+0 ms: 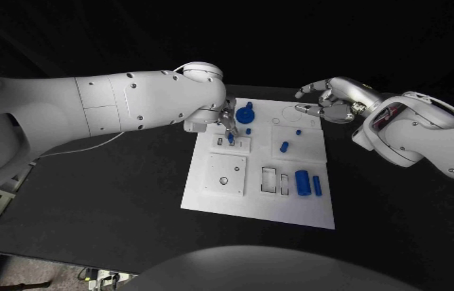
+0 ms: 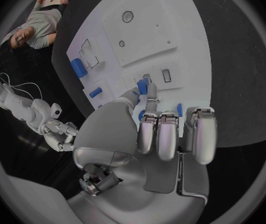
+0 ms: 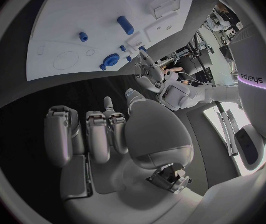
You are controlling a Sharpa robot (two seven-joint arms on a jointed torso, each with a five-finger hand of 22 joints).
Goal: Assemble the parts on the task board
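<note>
- Your task board (image 1: 213,193) lies flat in the middle of the black table (image 1: 113,225), its long side running away from the robot.
- Near the board's far edge sits a round blue part with a knob (image 1: 246,115); just beside it, toward the near side, a tiny blue peg (image 1: 248,132).
- In the board's middle right you see a small blue cylinder (image 1: 284,147) and, a little farther off, a small blue stud (image 1: 297,132).
- Toward the near right corner lie a thick blue cylinder (image 1: 303,182) and a thin blue bar (image 1: 317,185), side by side, just apart.
- Your left hand (image 1: 220,117) is over the board's far left part. Its fingertips (image 2: 150,89) reach down and pinch a small blue part (image 2: 142,86) at a small pale block with a slot (image 1: 223,142); the other fingers are curled in side by side.
- You cannot tell from the frames whether that part is seated in the board or only touching it.
- Your right hand (image 1: 331,102) hovers off the board's far right corner, above the table. It holds nothing; the fingers are loosely bent and apart, thumb held away from the rest.
- In the right wrist view its fingers (image 3: 98,134) hang over dark table, the board well beyond them.
</note>
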